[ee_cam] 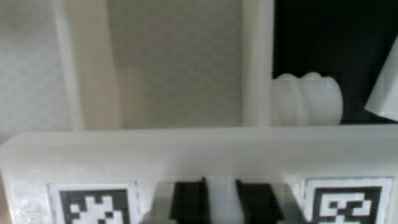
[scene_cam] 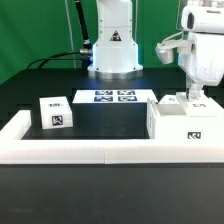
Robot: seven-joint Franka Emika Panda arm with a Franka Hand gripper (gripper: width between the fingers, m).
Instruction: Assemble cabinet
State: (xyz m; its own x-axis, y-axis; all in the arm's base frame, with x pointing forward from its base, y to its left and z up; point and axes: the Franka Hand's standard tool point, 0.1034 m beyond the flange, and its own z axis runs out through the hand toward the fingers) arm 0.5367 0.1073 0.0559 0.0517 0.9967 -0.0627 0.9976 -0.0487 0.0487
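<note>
The cabinet's large white box body (scene_cam: 185, 122) stands at the exterior view's right, against the border wall, with a tag on its front. My gripper (scene_cam: 191, 96) is right at its top edge. In the wrist view my gripper (ee_cam: 217, 198) has its two black fingers (ee_cam: 180, 203) pressed on a thin white edge of a tagged cabinet part (ee_cam: 196, 155). A tag shows on each side of the fingers. A ribbed white peg (ee_cam: 306, 100) sticks out beyond it. A smaller white cube-like part (scene_cam: 55, 112) with tags sits at the exterior view's left.
The marker board (scene_cam: 112, 97) lies flat in front of the robot base (scene_cam: 113, 50). The long low white border wall (scene_cam: 90, 150) runs along the front and turns up at the left. Cables hang behind the base.
</note>
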